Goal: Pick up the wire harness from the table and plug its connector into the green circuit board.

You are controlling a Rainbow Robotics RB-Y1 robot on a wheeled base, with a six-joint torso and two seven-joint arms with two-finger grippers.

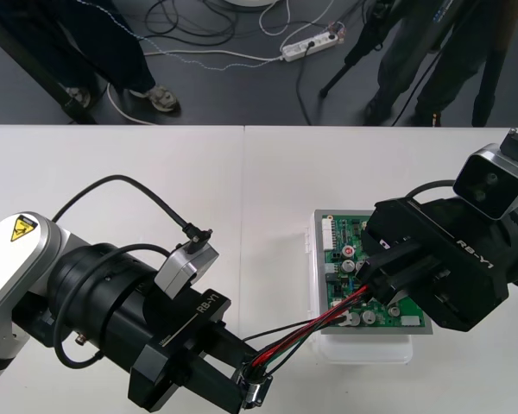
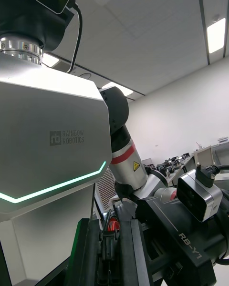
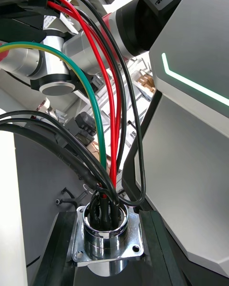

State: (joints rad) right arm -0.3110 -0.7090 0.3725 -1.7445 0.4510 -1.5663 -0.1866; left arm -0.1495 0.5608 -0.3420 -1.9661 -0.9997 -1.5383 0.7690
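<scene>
The green circuit board (image 1: 344,252) lies on its white base (image 1: 363,352) at the table's right. Above the board's front right part my right gripper (image 1: 373,283) is shut on the harness's black plug (image 2: 109,242), with red wires showing between its fingers (image 2: 131,252). The plug is held clear above the board. The red, black and green wires (image 1: 311,328) stretch left and toward the front edge to the round metal socket (image 1: 255,390). My left gripper (image 1: 244,392) is opening around that socket's flange, and the wires (image 3: 112,100) rise out of it.
The left arm's wrist camera (image 2: 198,195) stands close behind the left gripper. A seam (image 1: 243,216) runs down the middle of the table. Cables and a power strip (image 1: 309,45) lie on the dark floor beyond the far edge.
</scene>
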